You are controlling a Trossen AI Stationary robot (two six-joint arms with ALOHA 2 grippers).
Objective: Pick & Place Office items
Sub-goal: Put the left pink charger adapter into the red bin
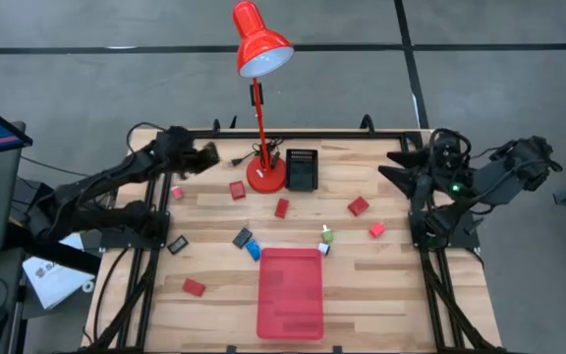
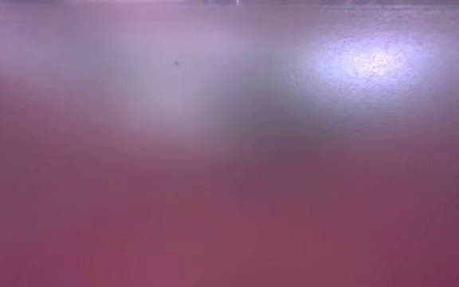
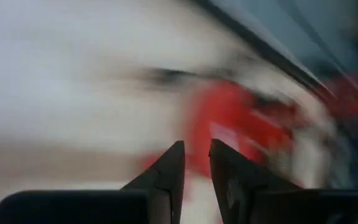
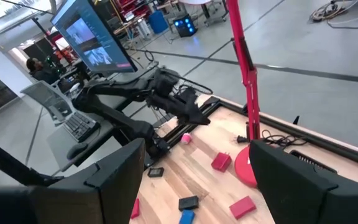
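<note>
The office items lie scattered on the wooden table: red blocks (image 1: 237, 190) (image 1: 282, 207) (image 1: 359, 206) (image 1: 376, 230) (image 1: 194, 287), black pieces (image 1: 242, 237) (image 1: 177, 245), a blue piece (image 1: 253, 250) and white-green pieces (image 1: 327, 234). My left gripper (image 1: 207, 155) hovers over the table's far left corner, left of the lamp; its fingers (image 3: 196, 146) stand almost together with nothing between them. My right gripper (image 1: 389, 169) is open (image 4: 197, 180) over the far right part of the table, touching nothing.
A tall red desk lamp (image 1: 261, 49) stands on its base (image 1: 265, 174) at the far middle, with a black box (image 1: 301, 169) beside it. A flat red tray (image 1: 290, 292) lies near the near edge. The low view shows only a pinkish blur.
</note>
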